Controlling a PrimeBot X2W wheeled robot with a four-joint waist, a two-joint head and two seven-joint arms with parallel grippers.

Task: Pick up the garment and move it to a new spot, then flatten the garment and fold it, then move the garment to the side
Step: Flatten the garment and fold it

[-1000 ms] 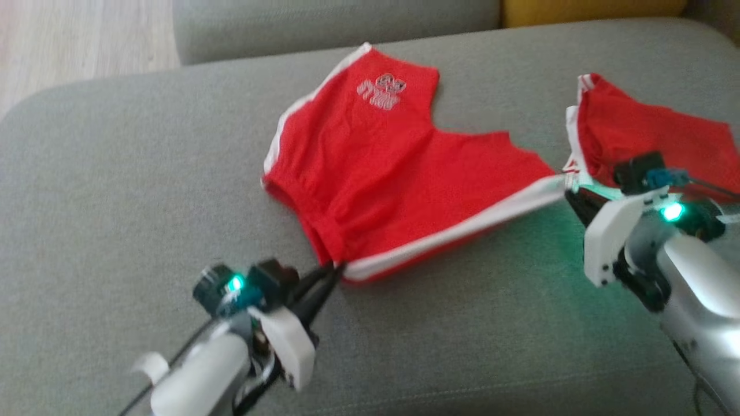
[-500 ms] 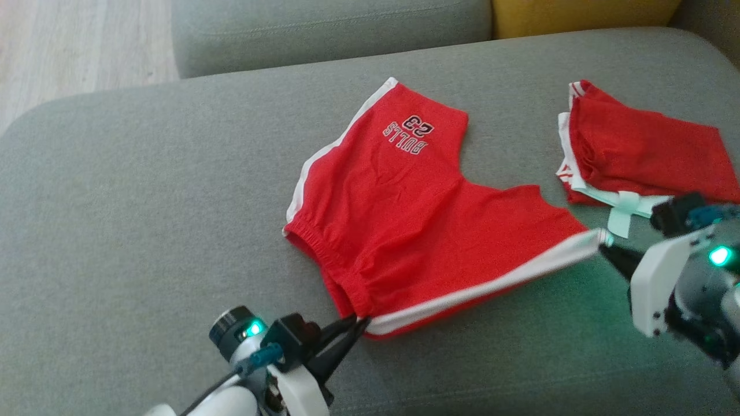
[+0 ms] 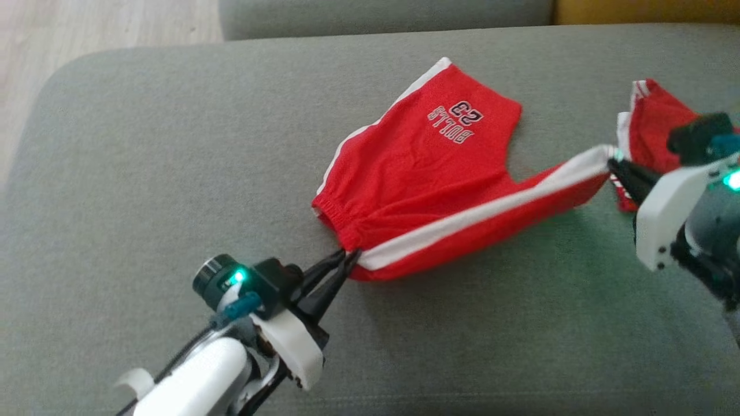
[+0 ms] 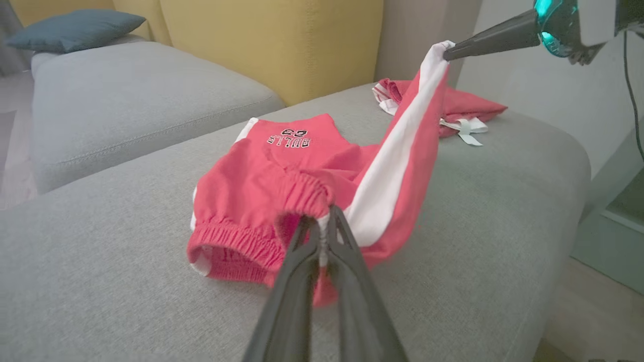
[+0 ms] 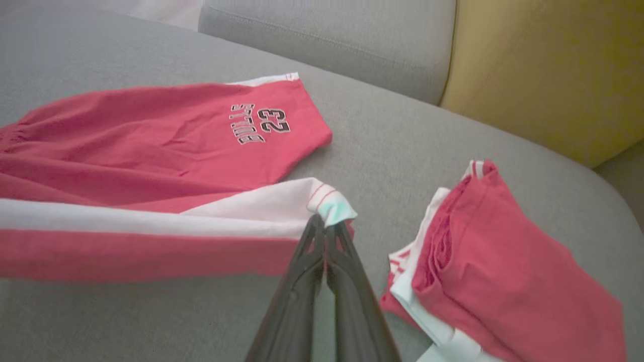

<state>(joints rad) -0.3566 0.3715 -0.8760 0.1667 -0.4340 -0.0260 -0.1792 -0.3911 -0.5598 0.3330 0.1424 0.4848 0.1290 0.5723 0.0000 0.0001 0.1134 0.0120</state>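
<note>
You see the red shorts [image 3: 428, 167] on the grey sofa seat [image 3: 144, 144], with the near edge raised. Your left gripper [image 3: 348, 255] is closed on the waistband corner and your right gripper [image 3: 611, 163] on the white-striped leg hem. A folded red garment [image 5: 503, 261] lies just beside the right gripper.

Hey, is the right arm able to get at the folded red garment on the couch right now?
Probably not yet. The right gripper is shut on a corner of the shorts. The folded garment lies close beside it with nothing between, so releasing first should do.
</note>
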